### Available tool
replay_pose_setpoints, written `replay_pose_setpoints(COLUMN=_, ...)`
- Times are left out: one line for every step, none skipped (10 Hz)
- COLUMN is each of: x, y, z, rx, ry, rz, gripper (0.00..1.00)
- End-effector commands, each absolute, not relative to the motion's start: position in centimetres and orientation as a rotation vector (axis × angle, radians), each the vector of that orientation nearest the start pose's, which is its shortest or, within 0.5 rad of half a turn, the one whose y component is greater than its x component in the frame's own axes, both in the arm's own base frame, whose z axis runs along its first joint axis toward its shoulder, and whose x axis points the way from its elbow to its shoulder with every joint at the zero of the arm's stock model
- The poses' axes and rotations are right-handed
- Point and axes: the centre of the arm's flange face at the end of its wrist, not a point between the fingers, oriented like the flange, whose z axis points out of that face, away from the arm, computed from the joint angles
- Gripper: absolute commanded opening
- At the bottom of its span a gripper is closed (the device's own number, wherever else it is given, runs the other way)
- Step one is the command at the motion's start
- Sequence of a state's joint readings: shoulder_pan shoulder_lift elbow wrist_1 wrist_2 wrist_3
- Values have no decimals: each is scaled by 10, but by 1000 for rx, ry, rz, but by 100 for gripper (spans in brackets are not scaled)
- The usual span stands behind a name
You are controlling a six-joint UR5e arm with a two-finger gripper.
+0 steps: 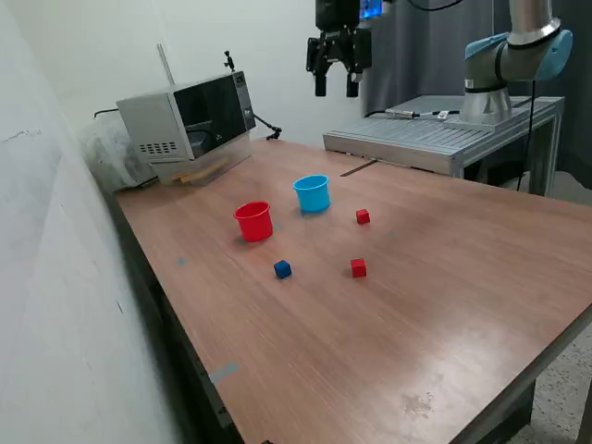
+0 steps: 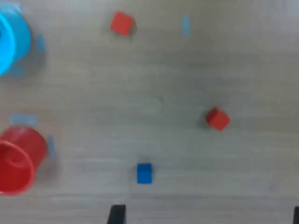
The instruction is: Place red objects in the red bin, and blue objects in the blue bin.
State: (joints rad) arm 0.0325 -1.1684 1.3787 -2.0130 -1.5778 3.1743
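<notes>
Three cubes near two cups

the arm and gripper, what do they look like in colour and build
The arm has silver-grey tube sections with light blue joint caps and stands on a grey metal base. The gripper is black, with two dark straight fingers under a blocky black body showing a small blue light on top. Dark cables hang near it.

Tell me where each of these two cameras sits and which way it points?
Exterior view: off the arm, above a table corner, looking across at the red cup, blue cup and raised gripper.
Wrist view: on the wrist, facing straight down; only dark tips of the fingers show.
Shared: both cups, two red cubes, one blue cube.
</notes>
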Motion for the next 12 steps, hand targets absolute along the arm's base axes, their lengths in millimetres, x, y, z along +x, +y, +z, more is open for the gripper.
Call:
replay_pose_setpoints(x=-734, y=-163, z=350, rx=-2314, ry=2340, rz=253, gripper=100)
replay_pose_setpoints(x=-752, y=-164, z=330, rx=-2315, ry=2342, rz=253, gripper=100)
replay_pose_setpoints(x=-764, y=-164, z=305, rx=-2322, ry=2334, rz=258, gripper=100)
replay_pose_setpoints(x=-772, y=-165, z=281, rx=-2332, ry=2327, rz=264, gripper=100)
replay_pose_setpoints(x=-780, y=-164, z=253, rx=-2334, ry=2308, rz=249, gripper=100)
replay_pose_setpoints(x=-787, y=-165, z=218, rx=-2355, ry=2266, rz=237, gripper=100)
replay_pose_setpoints(x=-791, y=-164, z=202, rx=-2368, ry=2260, rz=249, gripper=100)
replay_pose_setpoints(x=-793, y=-162, z=187, rx=-2374, ry=2249, rz=247, gripper=100)
replay_pose_setpoints(x=-796, y=-160, z=177, rx=-2386, ry=2243, rz=259, gripper=100)
replay_pose_setpoints(x=-798, y=-160, z=170, rx=-2408, ry=2227, rz=274, gripper=100)
replay_pose_setpoints(x=-800, y=-159, z=163, rx=-2420, ry=2217, rz=281, gripper=100)
replay_pose_setpoints(x=-802, y=-157, z=158, rx=-2421, ry=2217, rz=286, gripper=100)
